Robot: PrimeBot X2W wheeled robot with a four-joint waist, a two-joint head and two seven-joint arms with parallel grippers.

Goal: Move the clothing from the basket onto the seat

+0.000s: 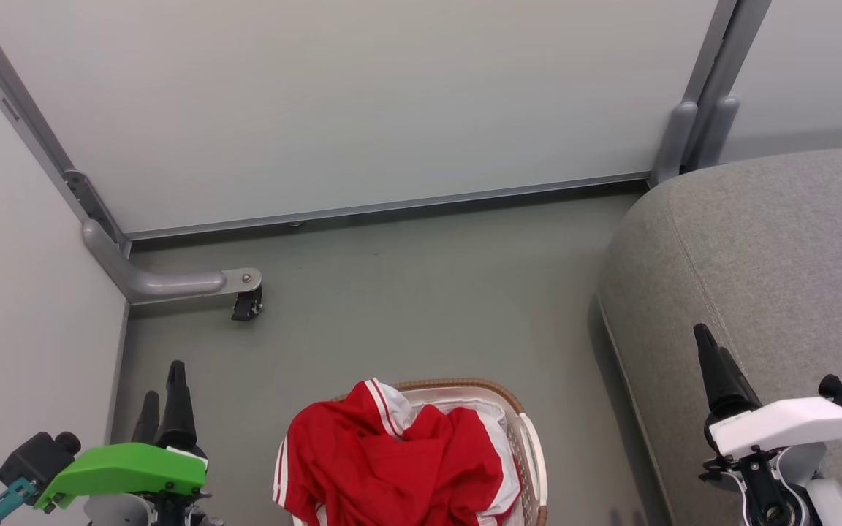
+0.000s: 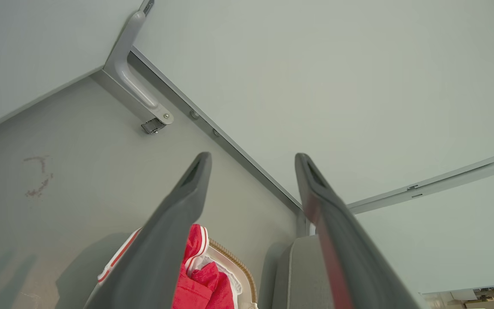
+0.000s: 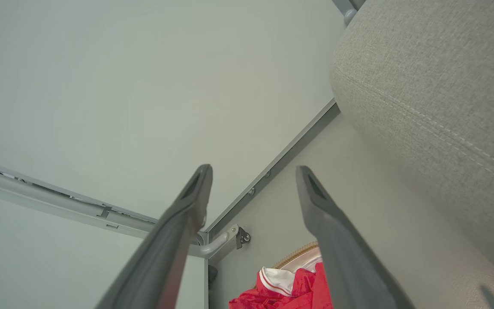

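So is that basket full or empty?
Full: red clothing is heaped in the basket, spilling over its rim; none lies on the grey seat.

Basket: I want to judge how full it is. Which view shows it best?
The head view: the basket sits bottom centre, its rim and perforated side clear beneath heaped red clothing. Each wrist view catches a short stretch of rim at its bottom edge.

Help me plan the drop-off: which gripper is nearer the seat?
The right gripper, with the white housing: it hangs by the edge of the grey seat. The left gripper, green-housed, is on the far side of the basket, beside the wall.
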